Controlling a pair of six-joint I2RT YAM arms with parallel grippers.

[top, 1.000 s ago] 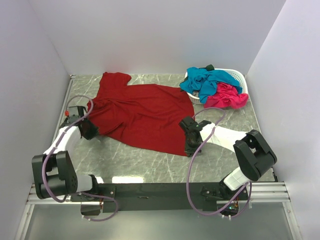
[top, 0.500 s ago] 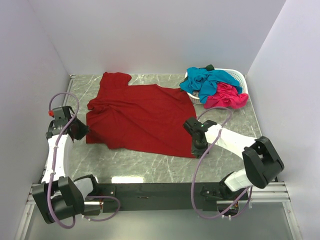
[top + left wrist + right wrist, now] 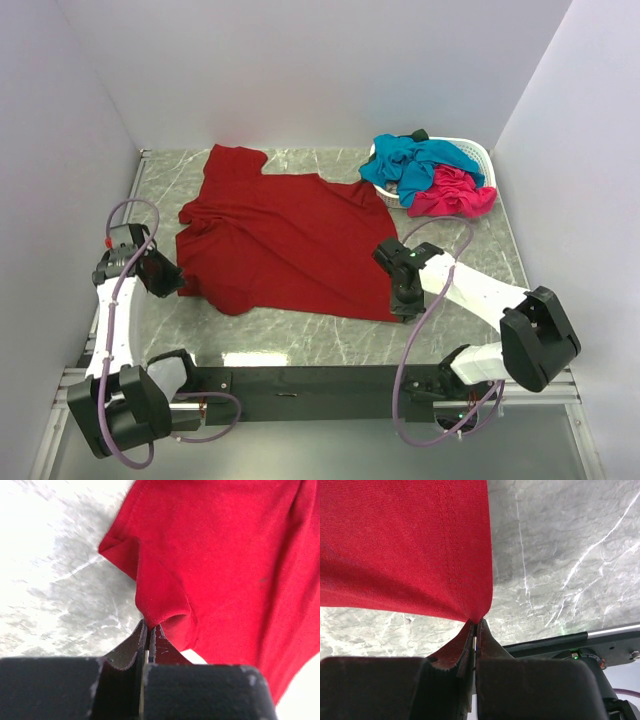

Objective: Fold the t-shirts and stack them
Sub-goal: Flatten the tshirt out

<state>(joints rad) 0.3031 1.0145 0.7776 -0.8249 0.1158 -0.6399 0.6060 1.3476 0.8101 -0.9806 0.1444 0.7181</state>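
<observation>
The red t-shirt (image 3: 285, 240) is pinched in two places. The left hand (image 3: 148, 632) is clamped tight on a rolled fold at the cloth's 8 o'clock edge. The right hand (image 3: 475, 626) is clamped tight on the hemmed corner at its 4 o'clock. Between the two hands the shirt lies spread on the tabletop (image 3: 300, 335), with one sleeve reaching toward 11 o'clock and creases on its left side.

The tabletop is glossy grey marble-patterned with pale veins. Plain white walls (image 3: 320, 70) stand at 9, 12 and 3 o'clock, and a black rail (image 3: 300, 381) carrying the arm bases runs along 6 o'clock.

At 1 o'clock on the tabletop a white basket (image 3: 482, 153) holds a blue t-shirt, a pink t-shirt and a dark green one. All are bunched, and the pink one spills over the rim.

Only the overhead view shows the basket and the red shirt's whole outline. The left wrist view shows the fold bulging just above the fingertips and a small turned-over corner. The right wrist view shows a double-stitched hem running down to the fingertips.

In all there are at least four t-shirts, one basket and two hands.
</observation>
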